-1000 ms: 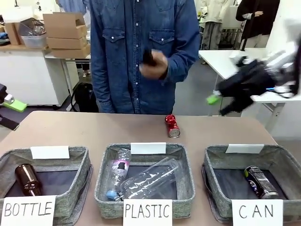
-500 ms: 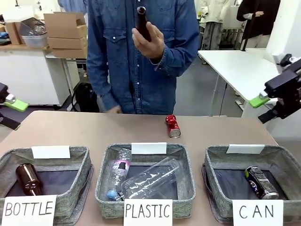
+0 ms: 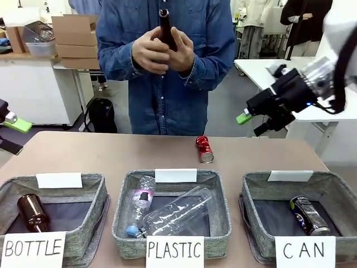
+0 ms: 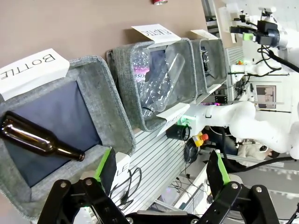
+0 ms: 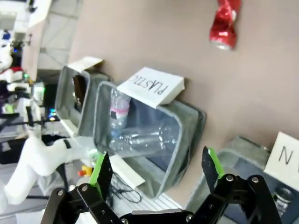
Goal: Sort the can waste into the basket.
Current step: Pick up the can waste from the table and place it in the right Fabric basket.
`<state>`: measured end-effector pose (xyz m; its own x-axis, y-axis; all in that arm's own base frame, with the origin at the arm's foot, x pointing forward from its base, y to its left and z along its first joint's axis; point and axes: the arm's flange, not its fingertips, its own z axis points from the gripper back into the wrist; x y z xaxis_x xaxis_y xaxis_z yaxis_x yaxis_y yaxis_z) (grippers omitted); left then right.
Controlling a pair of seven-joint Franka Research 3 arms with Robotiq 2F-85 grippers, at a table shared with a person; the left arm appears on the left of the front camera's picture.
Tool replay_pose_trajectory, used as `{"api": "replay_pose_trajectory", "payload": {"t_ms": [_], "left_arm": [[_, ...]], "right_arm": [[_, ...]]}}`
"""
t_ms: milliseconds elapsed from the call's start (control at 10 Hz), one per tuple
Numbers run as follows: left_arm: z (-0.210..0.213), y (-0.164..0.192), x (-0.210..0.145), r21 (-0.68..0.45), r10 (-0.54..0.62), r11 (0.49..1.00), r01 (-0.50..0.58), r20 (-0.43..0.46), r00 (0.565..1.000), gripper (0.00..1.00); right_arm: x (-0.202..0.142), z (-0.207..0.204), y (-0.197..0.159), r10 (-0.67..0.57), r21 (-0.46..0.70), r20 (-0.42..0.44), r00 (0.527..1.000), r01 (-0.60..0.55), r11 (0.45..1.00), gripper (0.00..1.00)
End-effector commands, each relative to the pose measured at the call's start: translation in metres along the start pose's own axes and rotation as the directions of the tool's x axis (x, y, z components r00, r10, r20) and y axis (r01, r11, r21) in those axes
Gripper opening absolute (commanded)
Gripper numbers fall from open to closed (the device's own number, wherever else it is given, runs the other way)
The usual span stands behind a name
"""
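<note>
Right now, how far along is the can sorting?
Done: the dark can lies in the CAN basket. In hand: nothing; the right gripper hangs open and empty at the right. Left: the red can lies on the table, not yet in the basket.

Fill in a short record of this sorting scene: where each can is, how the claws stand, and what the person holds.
Red can: lying on the table
Dark can: inside the CAN basket
Left claw: open, empty
Right claw: open, empty, in the air
Person: holding up a brown bottle
</note>
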<state>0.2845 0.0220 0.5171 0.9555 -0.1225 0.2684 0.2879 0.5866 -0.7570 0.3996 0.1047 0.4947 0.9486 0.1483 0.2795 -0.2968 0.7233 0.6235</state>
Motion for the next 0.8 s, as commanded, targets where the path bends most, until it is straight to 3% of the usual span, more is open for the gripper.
{"api": "replay_pose_trajectory", "payload": {"t_ms": [0,100,200,400,700], "left_arm": [[0.001,-0.001,-0.003,0.002,0.006,1.0,-0.006,-0.005,1.0,1.0],[0.001,-0.001,-0.003,0.002,0.006,1.0,-0.006,-0.005,1.0,1.0],[0.001,-0.001,-0.003,0.002,0.006,1.0,-0.006,-0.005,1.0,1.0],[0.001,-0.001,-0.003,0.002,0.006,1.0,-0.006,-0.005,1.0,1.0],[0.001,-0.001,-0.003,0.002,0.006,1.0,-0.006,-0.005,1.0,1.0]], "right_arm": [[-0.012,0.038,-0.017,-0.048,0.034,0.048,0.998,0.047,0.998,1.0],[-0.039,0.063,-0.028,-0.095,0.04,0.084,0.992,0.092,0.995,1.0],[-0.069,0.083,-0.035,-0.141,0.03,0.173,0.975,0.138,0.99,1.0],[-0.085,0.09,-0.034,-0.169,-0.008,0.282,0.944,0.179,0.984,1.0],[-0.06,0.067,-0.034,-0.163,-0.034,0.224,0.961,0.174,0.984,1.0]]}}
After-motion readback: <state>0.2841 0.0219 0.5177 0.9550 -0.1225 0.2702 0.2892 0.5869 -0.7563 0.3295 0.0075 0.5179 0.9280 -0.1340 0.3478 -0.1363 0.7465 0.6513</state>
